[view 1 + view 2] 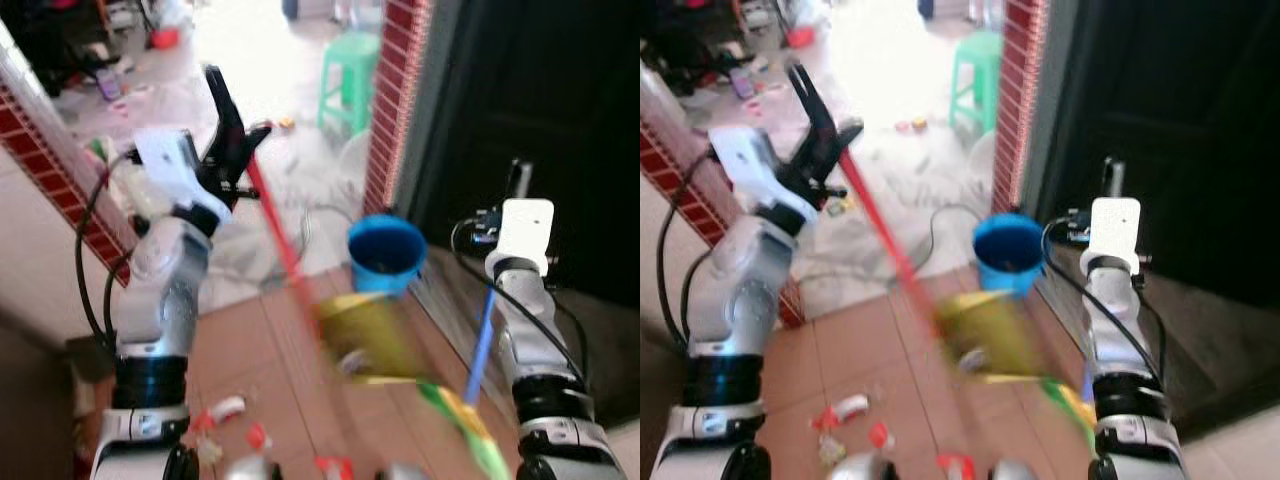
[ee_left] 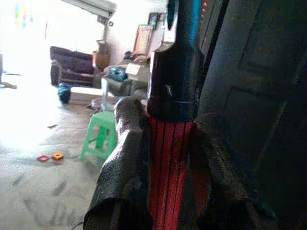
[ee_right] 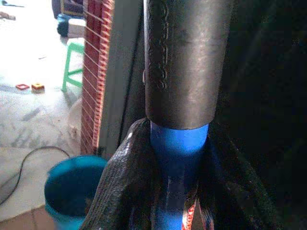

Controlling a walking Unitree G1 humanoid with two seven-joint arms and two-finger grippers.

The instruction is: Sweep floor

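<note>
A blue bucket [image 1: 386, 254] stands on the floor at the foot of a red brick pillar [image 1: 397, 100], and everything else is placed from it. To the bucket's left, the left gripper [image 1: 232, 140] is raised on its silver arm, and its black fingers [image 2: 120, 172] are closed around the red handle of a dustpan [image 1: 285, 250]. The handle slants down from the gripper, past the bucket's left side, to a blurred yellow pan just in front of the bucket. To the bucket's right, the right gripper [image 3: 178, 177] is held up before a dark doorway, its fingers clamped on a blue pole [image 1: 482, 340] with a dark grip on top; what the pole ends in cannot be made out through the blur. On the reddish-brown tiled floor [image 1: 250, 350] in front of the bucket and to its left, small red and white scraps of litter [image 1: 225, 410] are scattered. Beyond the bucket, a green plastic stool [image 1: 350, 80] stands on a pale floor, and a dark cable [image 1: 300, 225] lies just left of the bucket.
</note>
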